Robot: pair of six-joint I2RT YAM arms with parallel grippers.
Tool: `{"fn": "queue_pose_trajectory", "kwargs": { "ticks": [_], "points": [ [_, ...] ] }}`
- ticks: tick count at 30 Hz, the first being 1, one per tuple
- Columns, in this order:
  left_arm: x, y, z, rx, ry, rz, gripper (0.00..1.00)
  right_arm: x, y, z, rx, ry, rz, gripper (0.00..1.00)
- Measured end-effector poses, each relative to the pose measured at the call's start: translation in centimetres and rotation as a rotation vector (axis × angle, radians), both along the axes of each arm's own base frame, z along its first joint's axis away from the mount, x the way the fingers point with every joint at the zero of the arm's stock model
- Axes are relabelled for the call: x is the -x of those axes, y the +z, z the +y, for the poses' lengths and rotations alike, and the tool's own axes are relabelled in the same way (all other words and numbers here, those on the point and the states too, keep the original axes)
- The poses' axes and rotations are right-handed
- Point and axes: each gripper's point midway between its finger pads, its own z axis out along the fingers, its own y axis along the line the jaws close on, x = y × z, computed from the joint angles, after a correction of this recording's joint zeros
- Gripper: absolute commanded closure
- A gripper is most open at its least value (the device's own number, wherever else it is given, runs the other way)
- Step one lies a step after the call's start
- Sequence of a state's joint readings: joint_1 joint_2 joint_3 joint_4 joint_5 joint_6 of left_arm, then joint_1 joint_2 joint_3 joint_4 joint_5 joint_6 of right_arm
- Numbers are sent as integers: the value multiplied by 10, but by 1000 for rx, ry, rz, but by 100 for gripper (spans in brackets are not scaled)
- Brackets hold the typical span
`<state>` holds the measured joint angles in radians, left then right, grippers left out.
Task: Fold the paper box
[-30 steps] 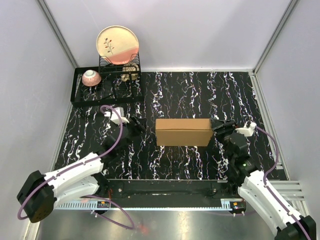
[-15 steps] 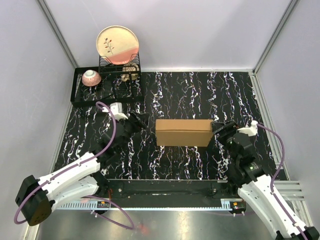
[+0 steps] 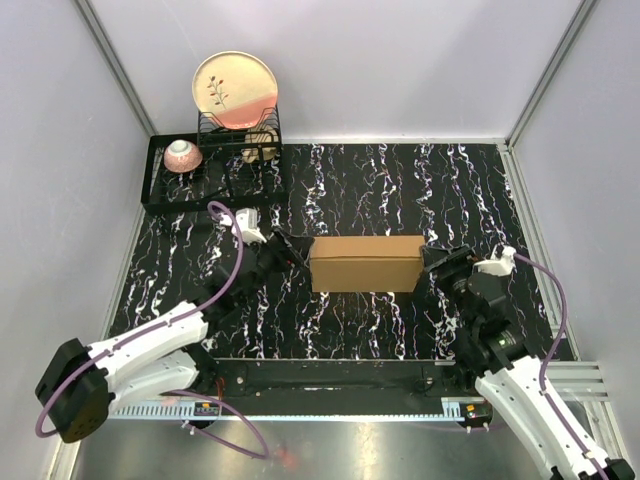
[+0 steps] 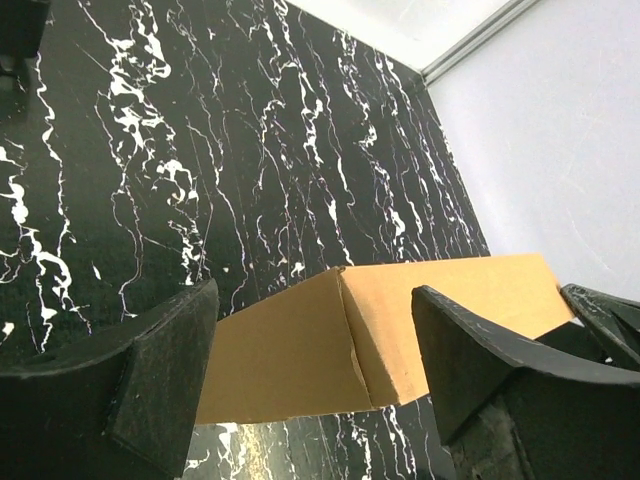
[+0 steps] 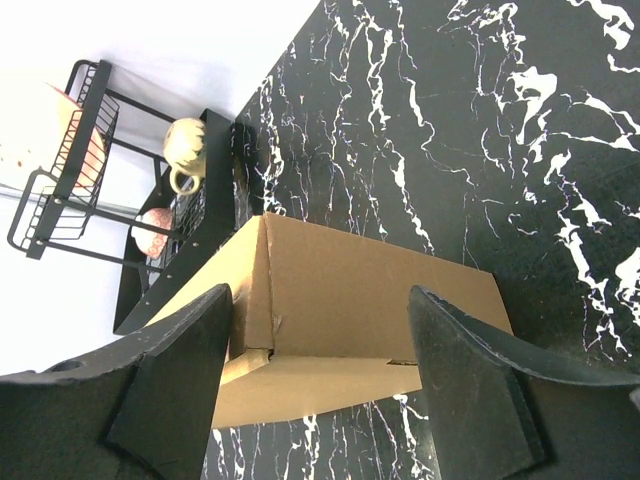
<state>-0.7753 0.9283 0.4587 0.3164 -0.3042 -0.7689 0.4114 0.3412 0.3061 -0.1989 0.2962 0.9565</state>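
Observation:
The paper box (image 3: 366,263) is a closed plain brown carton lying flat in the middle of the black marbled table (image 3: 400,190). My left gripper (image 3: 293,249) is open right at the box's left end; in the left wrist view the box (image 4: 330,345) lies between and beyond the spread fingers (image 4: 120,390), no contact visible. My right gripper (image 3: 433,264) is open at the box's right end; in the right wrist view the box (image 5: 340,310) shows its end flap seam between the spread fingers (image 5: 480,380).
A black wire dish rack (image 3: 215,170) stands at the back left with a plate (image 3: 235,90), a pink bowl (image 3: 183,155) and a mug (image 5: 185,145). Grey walls enclose the table on three sides.
My left gripper has moved right, up to the box's left end. My right gripper has shifted slightly toward the near side at the right end. The box has not moved.

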Motion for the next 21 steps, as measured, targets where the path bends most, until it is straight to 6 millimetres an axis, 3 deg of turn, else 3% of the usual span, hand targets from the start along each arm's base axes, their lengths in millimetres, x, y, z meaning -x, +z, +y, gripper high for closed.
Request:
{"fn": "queue_pose_trajectory", "kwargs": {
  "ticks": [8, 12, 13, 16, 21],
  "points": [
    [5, -14, -19, -7, -94, 40, 26, -14, 1, 11, 19, 31, 17, 31],
    [10, -14, -25, 20, -134, 36, 48, -13, 2, 16, -11, 57, -15, 45],
    [12, -18, -25, 23, -138, 38, 59, -12, 2, 18, -21, 64, -28, 47],
    [14, -14, -20, 65, -128, 16, 74, -8, 5, 22, -49, 92, -60, 54],
    [17, -10, -6, 92, -85, -15, 86, 6, 8, 36, -84, 194, -81, 63]
  ]
}}
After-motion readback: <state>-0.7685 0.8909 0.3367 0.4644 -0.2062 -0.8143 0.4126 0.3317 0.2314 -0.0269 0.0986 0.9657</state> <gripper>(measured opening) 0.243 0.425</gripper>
